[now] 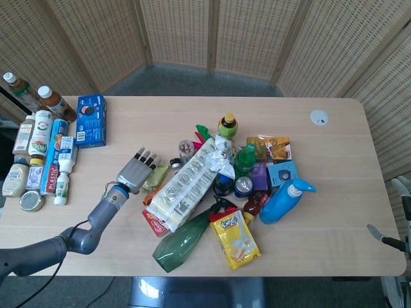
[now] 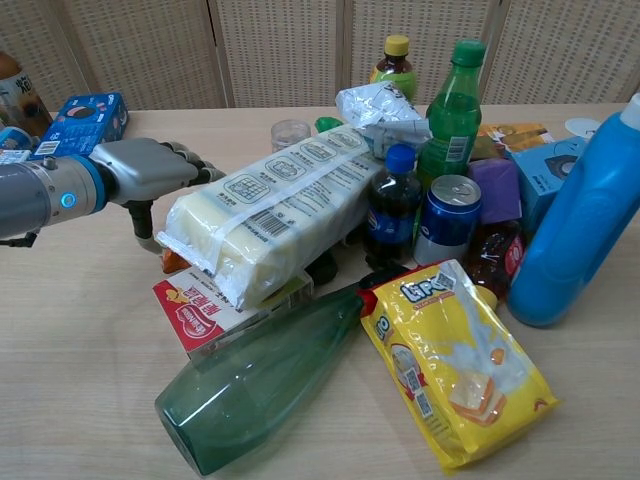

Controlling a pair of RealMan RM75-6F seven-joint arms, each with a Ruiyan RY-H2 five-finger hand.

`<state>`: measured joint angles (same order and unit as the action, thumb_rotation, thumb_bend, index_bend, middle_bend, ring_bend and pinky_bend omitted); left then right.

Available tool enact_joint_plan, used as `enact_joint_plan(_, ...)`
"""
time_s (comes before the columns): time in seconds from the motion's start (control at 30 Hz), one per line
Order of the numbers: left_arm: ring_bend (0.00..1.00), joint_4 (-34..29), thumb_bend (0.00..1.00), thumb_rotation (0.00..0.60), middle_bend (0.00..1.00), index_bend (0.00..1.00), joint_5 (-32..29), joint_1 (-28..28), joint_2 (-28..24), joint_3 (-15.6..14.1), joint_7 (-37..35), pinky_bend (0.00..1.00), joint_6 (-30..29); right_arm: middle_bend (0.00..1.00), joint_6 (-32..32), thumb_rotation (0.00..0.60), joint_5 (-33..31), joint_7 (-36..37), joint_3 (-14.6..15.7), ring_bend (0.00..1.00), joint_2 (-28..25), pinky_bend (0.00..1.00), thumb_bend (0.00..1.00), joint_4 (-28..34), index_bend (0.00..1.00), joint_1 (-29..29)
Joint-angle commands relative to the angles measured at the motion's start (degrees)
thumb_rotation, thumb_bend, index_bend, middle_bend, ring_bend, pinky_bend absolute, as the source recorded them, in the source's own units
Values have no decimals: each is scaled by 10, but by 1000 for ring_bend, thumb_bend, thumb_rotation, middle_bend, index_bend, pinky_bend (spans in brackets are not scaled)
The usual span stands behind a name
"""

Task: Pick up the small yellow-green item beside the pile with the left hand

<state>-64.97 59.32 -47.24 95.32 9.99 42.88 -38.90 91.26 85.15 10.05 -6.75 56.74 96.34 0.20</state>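
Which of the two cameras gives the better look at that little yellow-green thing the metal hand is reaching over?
The head view: from above, most of the yellow-green item shows beside the pile, only partly covered by the left hand. In the chest view the left hand and the long white packet hide it completely.

Counted on the table (image 1: 334, 167): one blue cookie box (image 1: 91, 120), one long cracker pack (image 1: 186, 191), one yellow snack bag (image 1: 236, 239), one green glass bottle (image 1: 183, 242), one blue detergent bottle (image 1: 284, 201), one soda can (image 1: 244, 187). Roughly nine bottles are lined at the left edge, partly overlapping.
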Motion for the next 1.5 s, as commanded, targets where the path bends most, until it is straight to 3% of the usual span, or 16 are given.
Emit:
enact_joint_plan(0.03, 0, 19, 0, 600, 0, 11, -17, -12, 21, -5, 14, 3, -14, 0, 0, 600, 0, 2, 0, 0, 0, 0, 0, 0, 0, 0)
enact_joint_plan(0.1, 54, 25, 0, 600, 45, 109, -20, -14, 31, -8, 11, 55, -22, 0, -1, 600, 0, 5, 0, 0, -1, 0, 0, 0, 0, 0)
enact_joint_plan(0.13, 135, 27, 0, 600, 129, 201, -19, -15, 35, -8, 9, 130, -29, 0, 0, 600, -1, 5, -1, 0, -1, 0, 0, 0, 0, 0)
enact_joint_plan(0.23, 537, 36, 0, 600, 558, 564, -4, -15, 45, -12, 3, 507, -53, 0, 3, 600, -1, 8, -1, 0, -2, 0, 0, 0, 0, -2)
enact_joint_plan(0.33, 642, 39, 0, 600, 667, 669, -11, -15, 45, -17, 8, 659, -57, 0, 5, 600, 0, 9, -2, 0, -3, 0, 0, 1, 0, -3)
enact_joint_plan(0.63, 682, -15, 0, 600, 719, 727, -12, -10, 4, -21, 4, 699, -83, 0, 10, 600, 2, 11, -2, 0, -5, 0, 0, 3, 0, -6)
enact_joint_plan(1.17, 682, -344, 0, 600, 718, 730, -6, -3, -271, 29, 53, 699, -195, 0, 20, 600, 14, 12, 0, 0, -9, 0, 0, 12, 0, -10)
enact_joint_plan(1.37, 682, -412, 0, 600, 718, 730, -15, -9, -339, 40, 83, 699, -219, 0, 22, 600, 16, 20, 1, 0, -12, 0, 0, 15, 0, -11)
enact_joint_plan(1.5, 682, -431, 0, 600, 718, 730, -30, -14, -351, 41, 94, 699, -228, 0, 22, 600, 11, 25, -1, 0, -13, 0, 0, 13, 0, -12)
